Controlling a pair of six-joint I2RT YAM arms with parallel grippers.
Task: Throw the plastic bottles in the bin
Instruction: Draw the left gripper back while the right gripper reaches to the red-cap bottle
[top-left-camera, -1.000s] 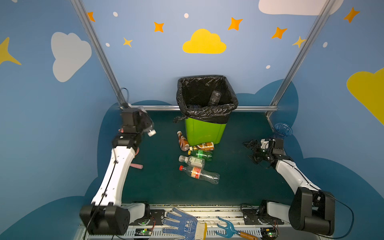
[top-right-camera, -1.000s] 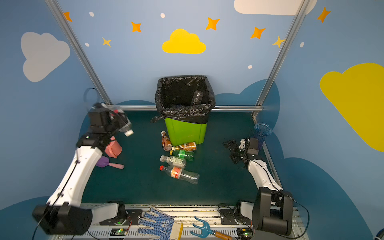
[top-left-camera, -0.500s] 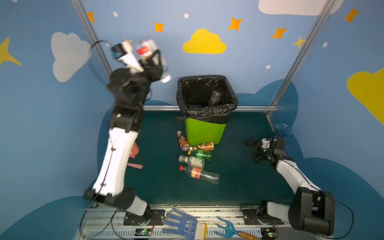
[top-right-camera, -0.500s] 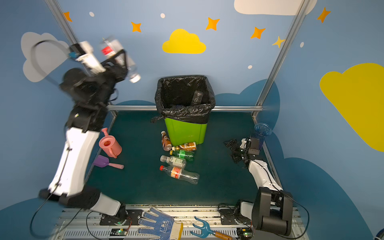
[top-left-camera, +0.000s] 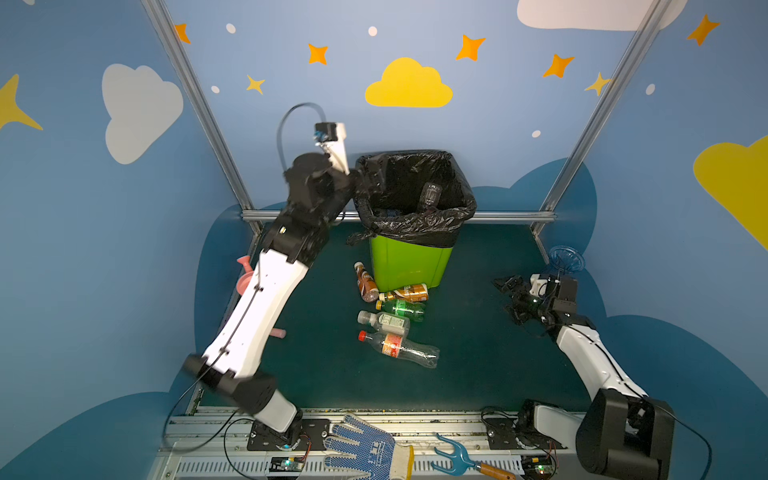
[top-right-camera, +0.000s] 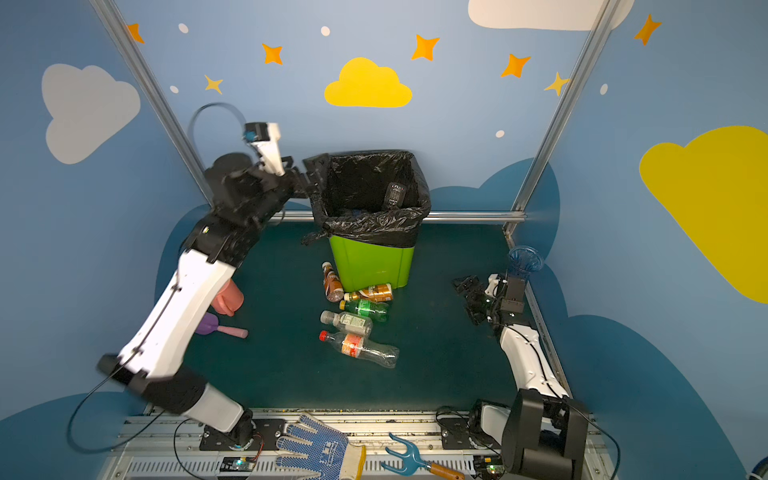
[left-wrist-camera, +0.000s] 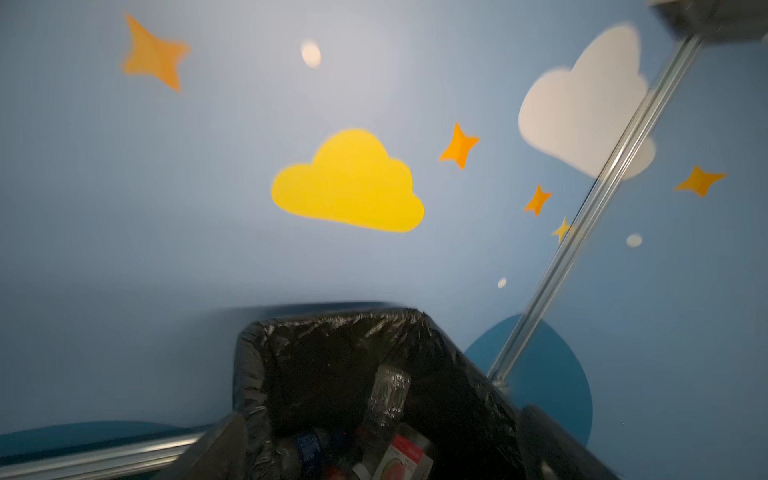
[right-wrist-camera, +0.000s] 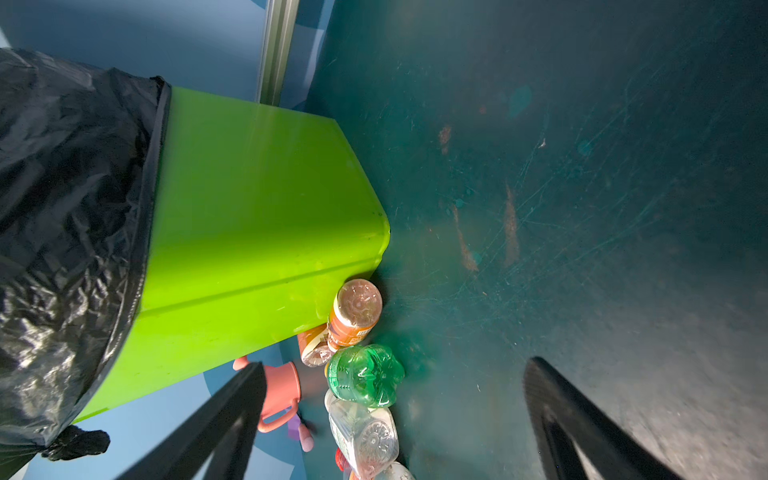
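The lime-green bin (top-left-camera: 409, 262) with a black bag stands at the back middle. My left gripper (top-left-camera: 365, 178) is raised at its left rim, open and empty. Looking down past its fingers (left-wrist-camera: 220, 444), the left wrist view shows the bin (left-wrist-camera: 249, 374) holding a clear bottle (left-wrist-camera: 388, 395), a blue-labelled one (left-wrist-camera: 309, 449) and a red-labelled one (left-wrist-camera: 405, 457). Several plastic bottles lie on the floor in front of the bin: brown (top-left-camera: 365, 282), orange-labelled (top-left-camera: 405, 293), green (top-left-camera: 401, 309), white-capped (top-left-camera: 384, 321), red-capped (top-left-camera: 399, 349). My right gripper (top-left-camera: 513, 301) hangs open low at the right, empty.
A pink watering can (top-right-camera: 226, 297) and a purple scoop (top-right-camera: 212, 326) lie by the left arm. A blue vase (top-left-camera: 565, 259) stands behind the right gripper. A glove (top-left-camera: 365, 451) and a blue hand fork (top-left-camera: 457, 457) lie on the front rail.
My left arm swung up from the floor at the left to the bin's rim with a red-labelled bottle and opened; the bottle now lies in the bin. The right arm shifted slightly.
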